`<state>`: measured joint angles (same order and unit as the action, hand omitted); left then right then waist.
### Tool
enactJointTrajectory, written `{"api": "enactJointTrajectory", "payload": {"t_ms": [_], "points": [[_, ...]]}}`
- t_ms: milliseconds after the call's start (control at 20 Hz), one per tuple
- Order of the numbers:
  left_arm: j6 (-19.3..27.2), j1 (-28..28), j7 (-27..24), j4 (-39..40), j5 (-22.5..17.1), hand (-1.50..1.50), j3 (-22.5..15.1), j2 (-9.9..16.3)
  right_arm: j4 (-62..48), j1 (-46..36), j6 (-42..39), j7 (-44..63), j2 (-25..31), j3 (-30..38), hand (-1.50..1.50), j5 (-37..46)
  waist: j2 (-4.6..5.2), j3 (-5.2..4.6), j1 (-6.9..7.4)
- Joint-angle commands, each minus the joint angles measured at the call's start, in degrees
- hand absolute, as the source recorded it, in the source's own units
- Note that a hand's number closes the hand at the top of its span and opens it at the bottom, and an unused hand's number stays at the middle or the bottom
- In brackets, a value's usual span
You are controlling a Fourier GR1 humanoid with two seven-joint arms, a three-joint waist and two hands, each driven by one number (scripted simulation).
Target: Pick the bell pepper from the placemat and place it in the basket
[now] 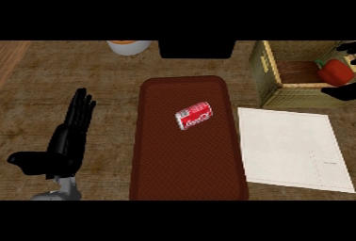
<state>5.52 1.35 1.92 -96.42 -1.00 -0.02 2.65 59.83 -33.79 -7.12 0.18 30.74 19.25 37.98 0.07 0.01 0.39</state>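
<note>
red pepper held over the basket

brown, rough-grained counter (104, 84) fills the head view, and a dark red placemat (186, 160) runs down its middle. a red soda can (194, 115) lies on its side on the upper half of the placemat, tilted. just right of the placemat sits a white sheet-like board (288, 148), flat on the counter.

at the view's right edge, the right hand (345, 92) shows only as black shapes: one part above the bell pepper (335, 72) and one part below it. the red pepper sits between these parts, its green stem toward the upper left, so the fingers and thumb appear clamped on it from two sides. the pepper is off the placemat and hangs over the right part of the woven basket (268, 70), above its dark wooden floor and near its front wall. whether it touches the basket's inside i cannot tell.

the left hand (66, 136) rests at the view's left, well apart from the placemat's edge. its fingers are straight and close together, pointing up the view, with the thumb sticking out to the left. it holds nothing.

beyond the left fingertips, at the counter's far edge, stands a white bowl (128, 46) with something orange in it, and beside that a black box shape (197, 48).
</note>
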Motion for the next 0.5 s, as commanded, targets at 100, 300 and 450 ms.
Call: {"api": "enactJointTrajectory", "payload": {"t_ms": [100, 300, 450], "points": [[0.52, -2.64, 0.41, -2.88, 1.03, 0.00, -1.79, -0.99, -1.38, 0.38, 6.35, -5.59, -4.07, 1.95, -1.50, -3.33, -0.08, 0.01, 0.00], [-0.25, -1.60, -1.91, 0.41, 0.59, 0.00, 0.34, 0.20, 0.68, -2.87, 8.06, -4.26, -2.91, 2.80, -1.50, -4.32, -0.08, -0.02, -0.18], [1.43, -3.19, -1.30, -1.29, 2.85, 0.00, -3.14, -2.16, 5.50, -1.24, 7.93, -3.48, -0.05, 5.93, -1.50, -6.54, -0.24, -0.02, -0.51]]}}
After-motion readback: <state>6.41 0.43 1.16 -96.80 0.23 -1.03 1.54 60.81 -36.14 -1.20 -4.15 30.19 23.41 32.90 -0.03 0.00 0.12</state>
